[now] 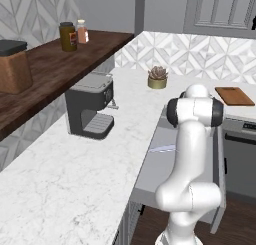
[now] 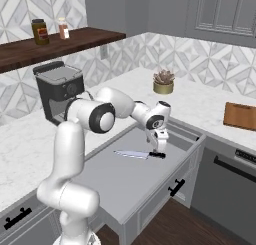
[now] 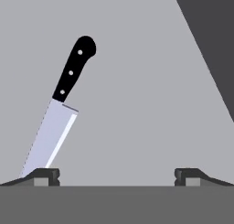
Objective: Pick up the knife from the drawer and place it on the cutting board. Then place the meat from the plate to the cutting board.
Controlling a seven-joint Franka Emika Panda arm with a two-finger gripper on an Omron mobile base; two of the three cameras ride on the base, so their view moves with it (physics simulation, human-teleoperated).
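Note:
The drawer (image 2: 125, 184) stands pulled out below the counter, with the arm reaching down into it. The knife (image 2: 136, 153) lies flat on its grey floor, silver blade and black handle. In the hand view the knife (image 3: 64, 104) lies at the left, its blade tip running under the left fingertip (image 3: 45, 175). My gripper (image 3: 117, 176) is open just above the drawer floor, close to the handle end (image 2: 158, 148), with nothing between its fingers. The cutting board (image 2: 240, 115) lies bare on the counter to the right (image 1: 234, 95). The meat and the plate are out of view.
A dark coffee machine (image 2: 59, 89) stands on the counter left of the drawer. A potted succulent (image 2: 163, 82) sits near the back corner. Jars (image 1: 68, 36) stand on the wooden wall shelf. A dark appliance front (image 2: 235, 169) lies right of the drawer.

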